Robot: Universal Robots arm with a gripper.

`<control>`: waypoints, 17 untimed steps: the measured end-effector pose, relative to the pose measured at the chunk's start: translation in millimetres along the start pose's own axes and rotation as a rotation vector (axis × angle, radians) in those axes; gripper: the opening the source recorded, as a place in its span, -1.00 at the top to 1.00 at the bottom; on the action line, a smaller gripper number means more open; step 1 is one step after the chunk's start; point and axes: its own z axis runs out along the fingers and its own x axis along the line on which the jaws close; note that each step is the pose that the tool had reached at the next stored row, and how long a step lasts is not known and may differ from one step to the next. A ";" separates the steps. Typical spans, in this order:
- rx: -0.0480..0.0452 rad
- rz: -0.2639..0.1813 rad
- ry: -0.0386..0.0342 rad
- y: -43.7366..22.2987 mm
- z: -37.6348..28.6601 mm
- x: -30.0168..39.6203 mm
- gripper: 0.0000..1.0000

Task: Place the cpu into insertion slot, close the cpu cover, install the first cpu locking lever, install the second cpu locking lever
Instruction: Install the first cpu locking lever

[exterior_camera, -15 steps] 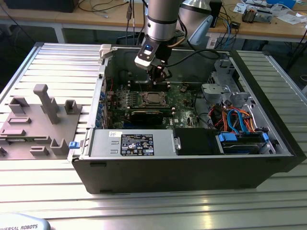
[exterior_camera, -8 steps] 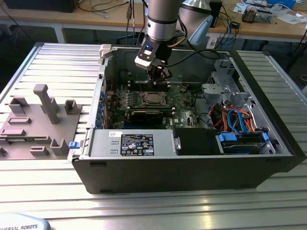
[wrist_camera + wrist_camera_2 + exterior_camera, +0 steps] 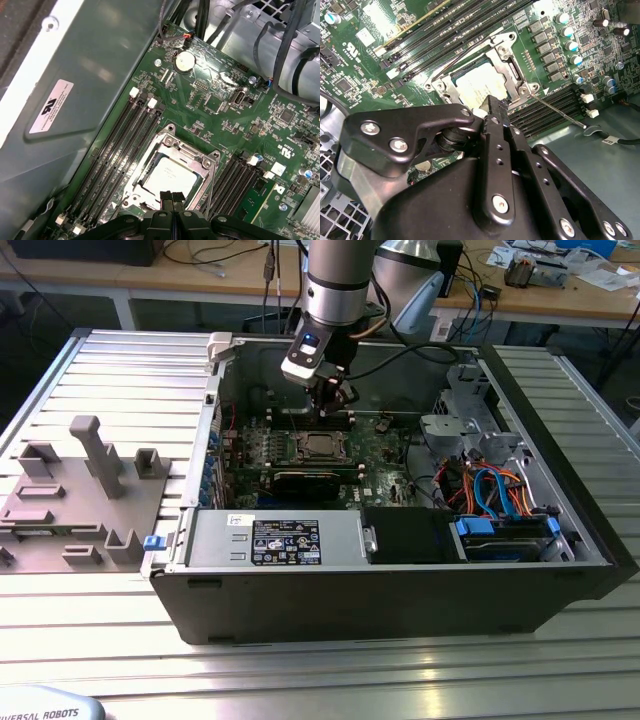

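The cpu [image 3: 169, 176] is seen seated in the slot [image 3: 320, 446], centre of the exterior view, with the cover [image 3: 190, 150] lowered over it. The claw [image 3: 172, 196] is narrowed, empty, close over the cover's edge. The lever [image 3: 559, 112], judged unlatched, is best pressed slowly.

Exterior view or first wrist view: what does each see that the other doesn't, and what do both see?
From the exterior view you get the whole black computer case, the grey plastic parts holder on the exterior view's left, and blue cables. From the first wrist view you get a round silver coin battery and a white sticker on the grey case wall. Both share the shiny square cpu under its silvery cpu cover, the green circuit board, and the black gripper, shut, close to the cpu.
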 end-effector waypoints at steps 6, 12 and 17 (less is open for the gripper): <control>-0.0001 -0.007 -0.0002 0.0 0.0 0.0 0.79; -0.0002 -0.010 -0.0003 0.0 0.0 0.0 0.79; -0.0002 -0.011 -0.0003 0.0 0.0 0.0 0.79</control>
